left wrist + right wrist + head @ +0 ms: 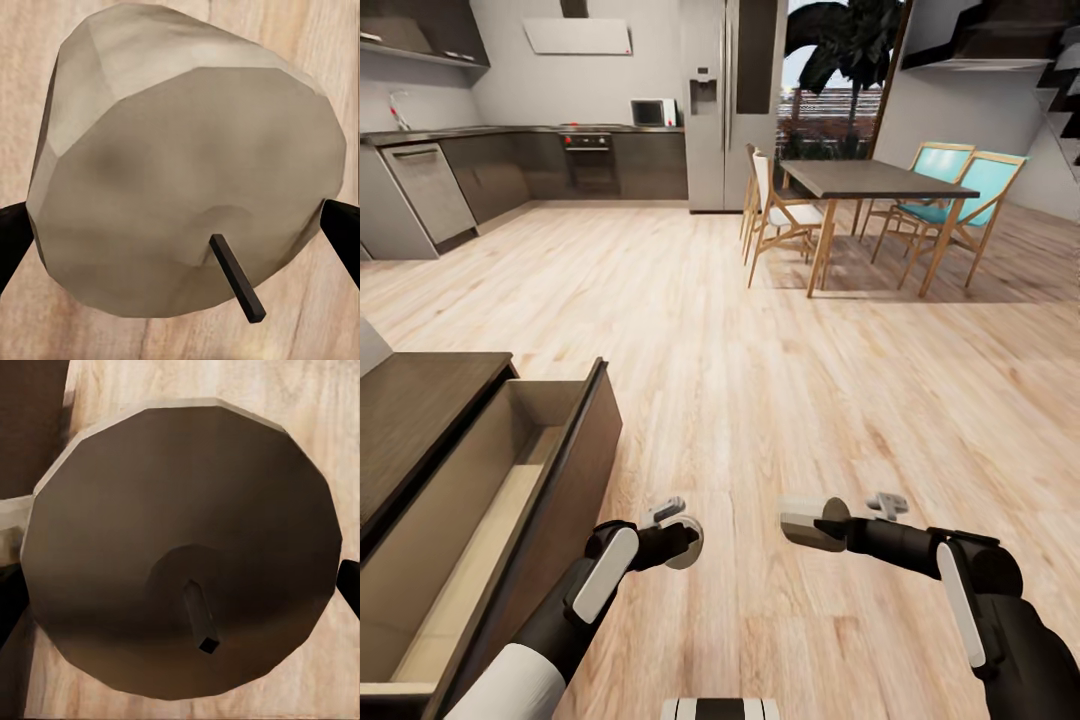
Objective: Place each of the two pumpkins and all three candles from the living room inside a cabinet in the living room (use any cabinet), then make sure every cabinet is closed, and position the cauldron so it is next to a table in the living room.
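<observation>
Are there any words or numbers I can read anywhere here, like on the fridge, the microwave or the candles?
No words or numbers can be read here.
fridge: a dark panel on its door, no readable text.
microwave: too small and blurred to read.
oven: controls too small to read.
left hand's candle: plain, no label.
right hand's candle: plain, no label.

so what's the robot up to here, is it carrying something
Yes, each gripper is shut on a candle: the left gripper holds one candle and the right gripper holds another candle. The cabinet beside its left arm has a drawer pulled open, its visible part bare. Nothing has gone in yet.
</observation>
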